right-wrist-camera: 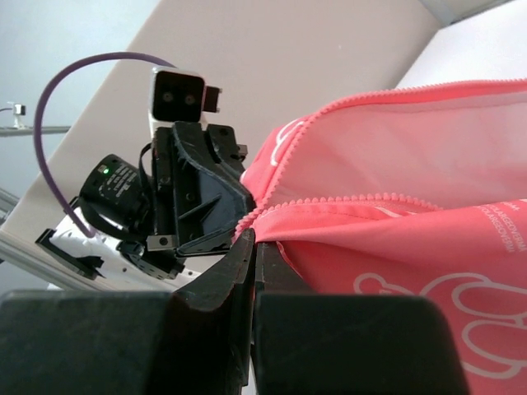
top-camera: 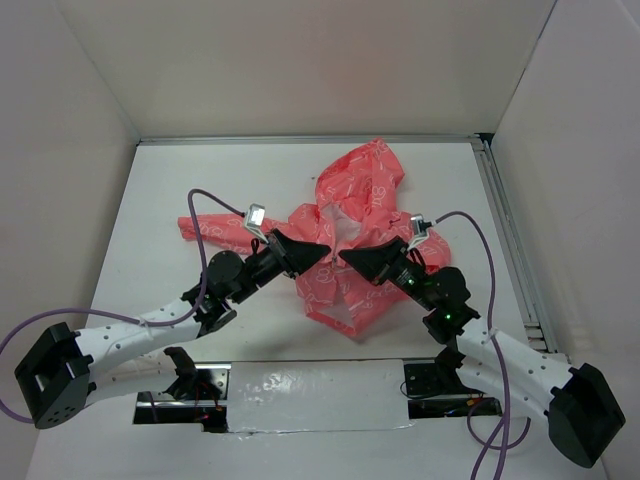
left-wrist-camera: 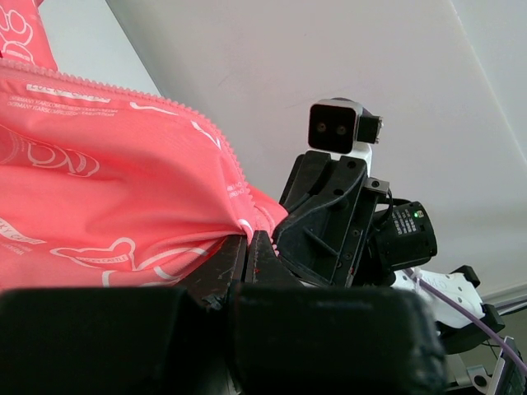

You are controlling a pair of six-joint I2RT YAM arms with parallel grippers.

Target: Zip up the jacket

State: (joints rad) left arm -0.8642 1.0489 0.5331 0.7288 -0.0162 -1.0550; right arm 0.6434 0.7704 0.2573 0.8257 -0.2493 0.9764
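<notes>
At six o'clock in your overhead view, a shiny strip (top-camera: 300, 390) lies across the near edge of the white table (top-camera: 180, 290); the two arm bases sit at seven and five o'clock, and purple cables (top-camera: 205, 230) loop up from both arms.

Just beyond, your left gripper (top-camera: 322, 251) reaches in from eight o'clock and your right gripper (top-camera: 346, 256) from four o'clock; their tips point at each other and nearly meet near the table's middle. The left gripper's jaws are pressed together on a fold of the jacket (top-camera: 360, 190); its wrist view shows pink cloth drawn into the pinch, with a toothed zip edge running off toward ten o'clock. The right gripper's jaws are likewise clamped on the jacket, at the spot where two zip edges come together; past that spot the front gapes and shows the paler inner side.

The jacket lies crumpled from the centre toward one o'clock; one sleeve trails to nine o'clock, a corner points to six o'clock, and a bunched part sits farthest out.

A metal rail (top-camera: 510, 240) borders the table at three o'clock; plain white walls (top-camera: 300, 60) close it in at nine, twelve and three o'clock.
</notes>
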